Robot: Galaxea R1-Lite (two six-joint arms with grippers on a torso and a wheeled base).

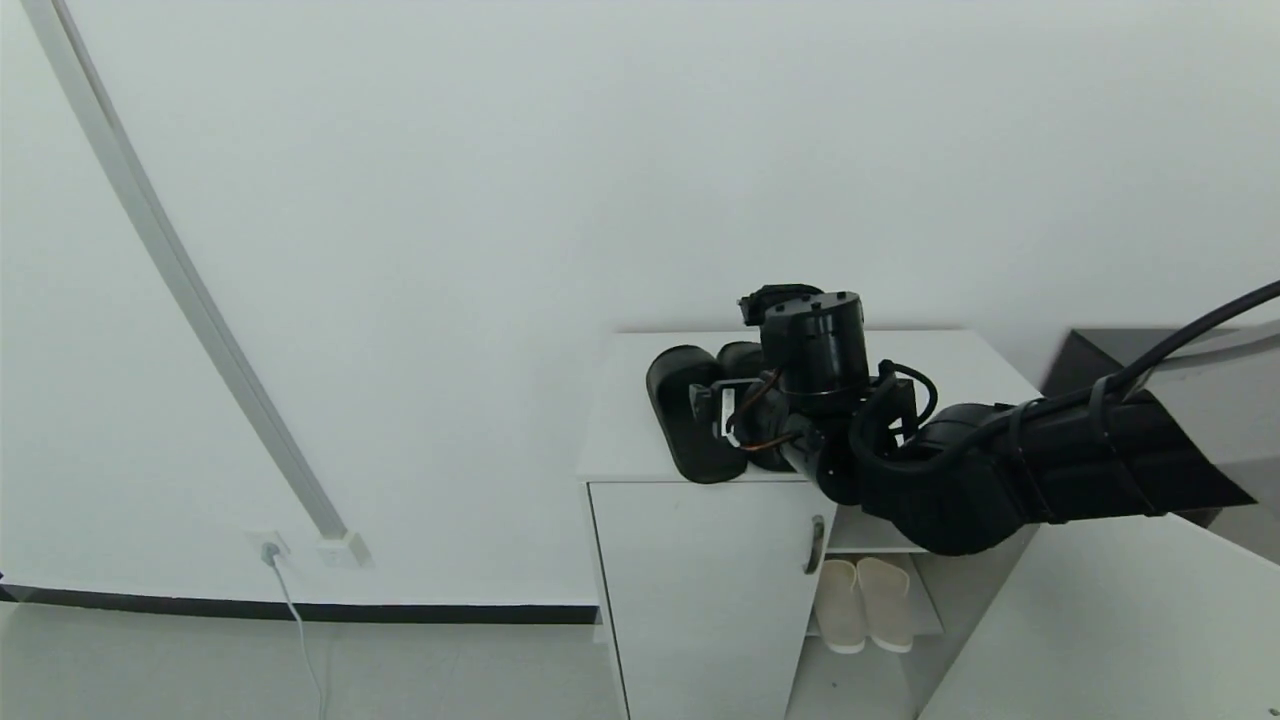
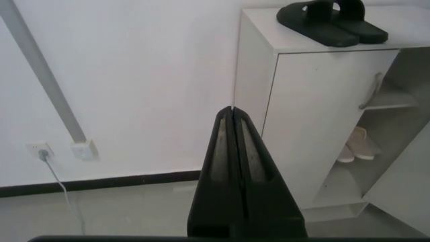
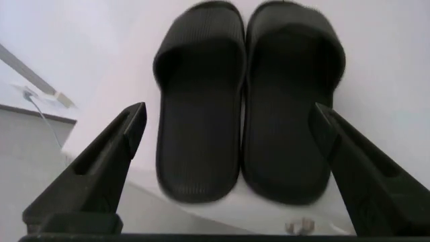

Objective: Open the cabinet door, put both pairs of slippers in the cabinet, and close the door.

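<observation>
Cabinet (image 1: 700,580) stands open with white pair (image 1: 865,603) shelved inside. I hold right gripper (image 3: 230,111) spread wide before black pair (image 3: 248,101) on cabinet top; next, advance and clamp both. Left gripper (image 2: 232,114) is closed, empty

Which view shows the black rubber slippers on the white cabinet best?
The right wrist view: the pair of black rubber slippers lies close and nearly whole. In the head view the right arm covers part of it; in the left wrist view it is small and far.
</observation>
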